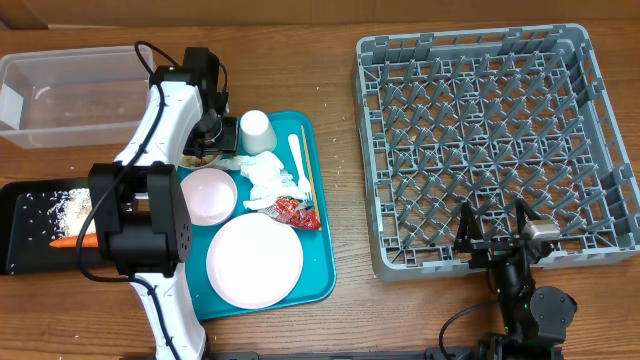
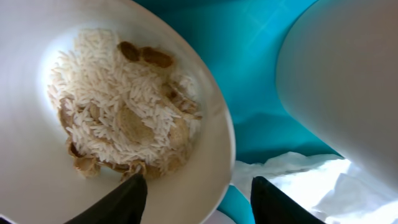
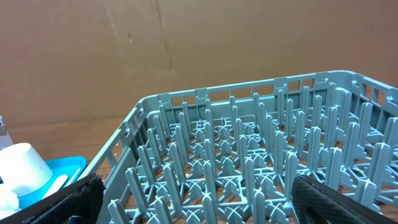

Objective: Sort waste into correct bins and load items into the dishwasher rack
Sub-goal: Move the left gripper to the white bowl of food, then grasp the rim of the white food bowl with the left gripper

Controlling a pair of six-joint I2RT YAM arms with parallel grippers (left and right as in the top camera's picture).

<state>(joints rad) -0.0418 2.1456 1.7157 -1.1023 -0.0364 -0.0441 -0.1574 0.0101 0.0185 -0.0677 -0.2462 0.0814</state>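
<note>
My left gripper (image 1: 205,148) is open at the teal tray's back left. Its fingers (image 2: 198,199) straddle the rim of a small white bowl (image 2: 37,155): one inside, one outside. The bowl holds rice and beige food scraps (image 2: 124,121). The white cup (image 1: 256,130), crumpled tissue (image 1: 270,178), red wrapper (image 1: 295,210), fork (image 1: 296,153), chopstick (image 1: 306,170), second small bowl (image 1: 207,195) and pink plate (image 1: 254,260) lie on the tray. The carrot (image 1: 70,241) and some rice lie in the black tray (image 1: 25,230). My right gripper (image 1: 497,240) is open and empty at the grey rack's (image 1: 490,140) near edge.
The clear tub (image 1: 60,95) stands at the back left and holds a few grains. The teal tray (image 1: 318,240) sits between the black tray and the rack. The rack (image 3: 249,143) holds nothing. My left arm hides part of the black tray. Cardboard stands behind the table.
</note>
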